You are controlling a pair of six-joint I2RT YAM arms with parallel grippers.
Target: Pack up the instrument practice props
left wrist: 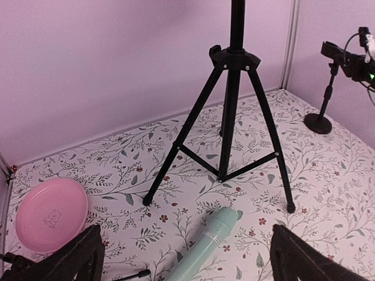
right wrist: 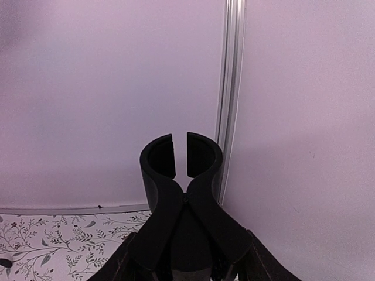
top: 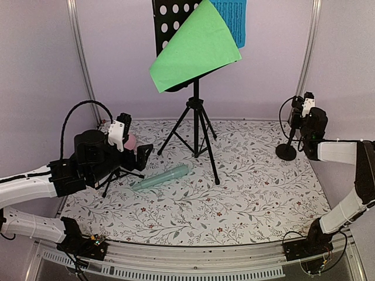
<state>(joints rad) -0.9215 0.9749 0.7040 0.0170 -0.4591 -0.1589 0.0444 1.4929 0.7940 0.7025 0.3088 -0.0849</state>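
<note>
Lilac walls (top: 35, 58) ring a leaf-print tabletop (top: 246, 193); left gripper (left wrist: 186, 246) gapes near the mint microphone (top: 161, 177), right gripper (top: 299, 117) opens around a black stand (top: 286, 152).

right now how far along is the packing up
Nothing looks packed yet. The music rack stands with green sheet and blue sheet on it. Right claw opening around the round-base microphone stand; left claw open over the mint microphone. All remains to pack.
</note>
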